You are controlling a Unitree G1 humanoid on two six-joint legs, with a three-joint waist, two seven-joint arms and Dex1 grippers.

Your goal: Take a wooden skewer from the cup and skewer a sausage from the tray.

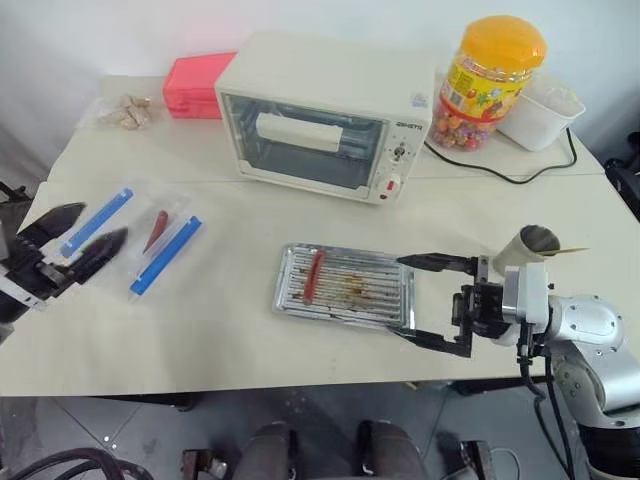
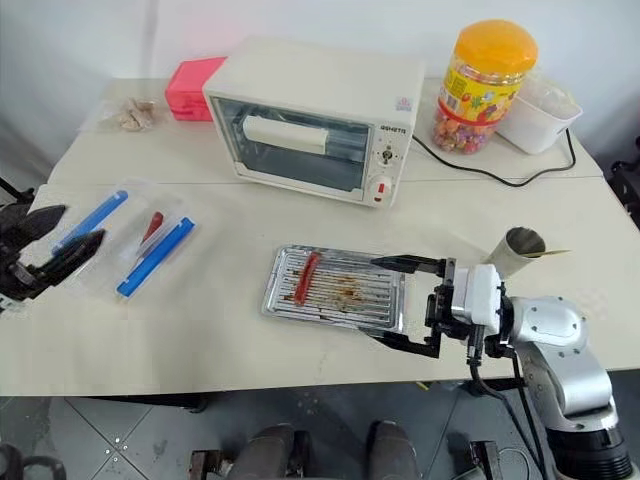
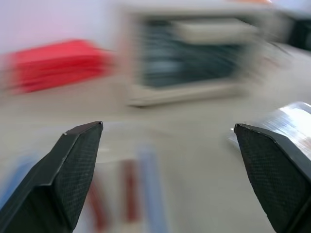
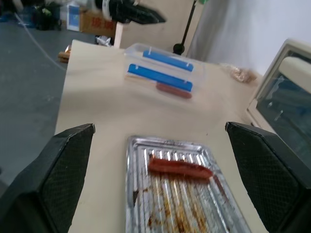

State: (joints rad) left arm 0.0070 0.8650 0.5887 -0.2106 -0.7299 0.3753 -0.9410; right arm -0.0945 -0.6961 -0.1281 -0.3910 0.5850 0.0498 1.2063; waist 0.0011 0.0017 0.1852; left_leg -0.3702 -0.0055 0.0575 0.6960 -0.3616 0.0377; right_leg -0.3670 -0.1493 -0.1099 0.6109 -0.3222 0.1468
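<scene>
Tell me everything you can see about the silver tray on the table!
The tray is a shallow, shiny metal rectangle with a ridged bottom and a raised rim. It lies flat on the pale table, in front of the white toaster oven. Brown greasy stains streak its middle. One dark-red sausage lies inside it, near the end farthest from the right gripper. That gripper stands wide open at the tray's other end, one finger over the rim; whether it touches the tray I cannot tell.

Tray [image 1: 345, 290]: silver metal, ridged bottom, brown grease stains. Sausage [image 1: 314, 274]: dark red. Cup [image 1: 527, 247]: grey-beige. Toaster oven [image 1: 325, 113]: cream with a red knob. Clear box [image 1: 140, 235]: blue clips. Candy jar [image 1: 488, 80]: yellow lid, multicoloured contents. Gripper fingers [image 4: 60, 179]: black, cross-hatched pads.
</scene>
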